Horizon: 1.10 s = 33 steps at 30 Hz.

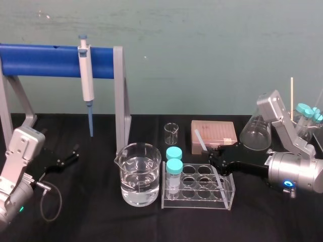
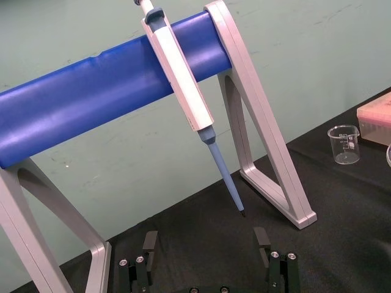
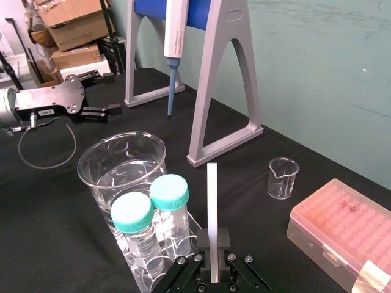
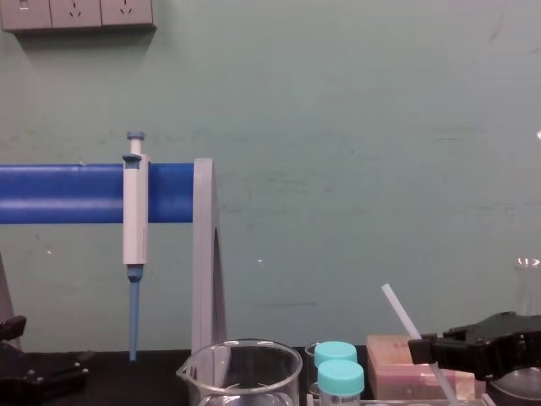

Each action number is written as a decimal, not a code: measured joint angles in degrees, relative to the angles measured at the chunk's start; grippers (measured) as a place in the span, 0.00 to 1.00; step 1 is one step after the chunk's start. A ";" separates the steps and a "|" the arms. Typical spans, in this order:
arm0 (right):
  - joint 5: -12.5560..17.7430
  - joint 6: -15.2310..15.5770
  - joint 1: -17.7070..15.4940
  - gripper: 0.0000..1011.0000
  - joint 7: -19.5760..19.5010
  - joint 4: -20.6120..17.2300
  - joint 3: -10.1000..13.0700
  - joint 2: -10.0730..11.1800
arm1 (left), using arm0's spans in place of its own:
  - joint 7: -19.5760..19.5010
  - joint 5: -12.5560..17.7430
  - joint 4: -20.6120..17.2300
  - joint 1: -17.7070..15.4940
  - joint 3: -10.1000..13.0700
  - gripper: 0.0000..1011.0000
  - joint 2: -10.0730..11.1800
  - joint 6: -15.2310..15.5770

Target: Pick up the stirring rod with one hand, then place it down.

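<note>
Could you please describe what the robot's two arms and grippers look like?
The left arm and right arm have boxy silver-grey links. The left gripper and right gripper are black and blocky. A thin grey cable loops from the left wrist, and a blue light glows on the right wrist.

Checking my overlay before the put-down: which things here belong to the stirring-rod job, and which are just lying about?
In the job: stirring rod, held tilted by the right gripper with its lower end still in the tube rack.

Lying about: pipette on blue stand, water beaker, small beaker, capped tubes, pink tip box, flask; left gripper parked open at the left.
</note>
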 joint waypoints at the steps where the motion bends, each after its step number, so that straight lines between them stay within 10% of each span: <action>1: 0.00 0.00 0.00 0.06 -0.01 0.00 0.00 0.00 | 0.00 0.00 0.00 0.00 0.00 0.99 0.00 0.00; 33: 1.10 -21.41 -13.82 0.06 -1.25 -4.58 9.66 -1.26 | 0.00 0.00 0.00 0.00 0.00 0.99 0.00 0.00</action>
